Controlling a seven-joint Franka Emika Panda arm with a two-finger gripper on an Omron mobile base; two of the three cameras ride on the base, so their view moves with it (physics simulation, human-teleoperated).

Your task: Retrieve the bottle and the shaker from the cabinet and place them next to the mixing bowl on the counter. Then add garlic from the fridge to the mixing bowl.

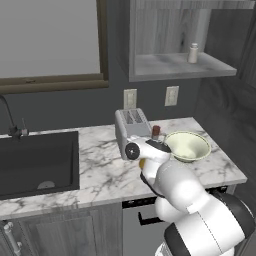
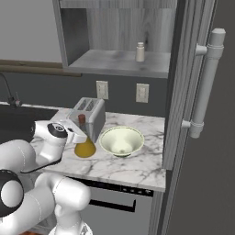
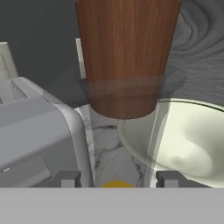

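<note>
1. Gripper (image 3: 118,178) grasps bottle (image 2: 85,148) at its thin neck, 1 finger each side; base is low over counter (image 1: 100,172), between toaster (image 2: 90,117) and bowl (image 2: 121,141).
2. Bottle is likely glass, liquid-heavy at bottom, slippery, breakable; the neck under stopper (image 3: 127,57) is the sensible hold.
3. Shaker (image 1: 193,53) is upright on cabinet (image 1: 175,67) shelf, probably light, rigid; grip its body.
4. No readable labels.

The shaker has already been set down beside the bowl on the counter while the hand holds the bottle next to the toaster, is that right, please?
Not quite. The shaker stands on the cabinet shelf, as the right base view shows. The rest holds: the hand grips the bottle between the toaster and the bowl on the counter.
</note>
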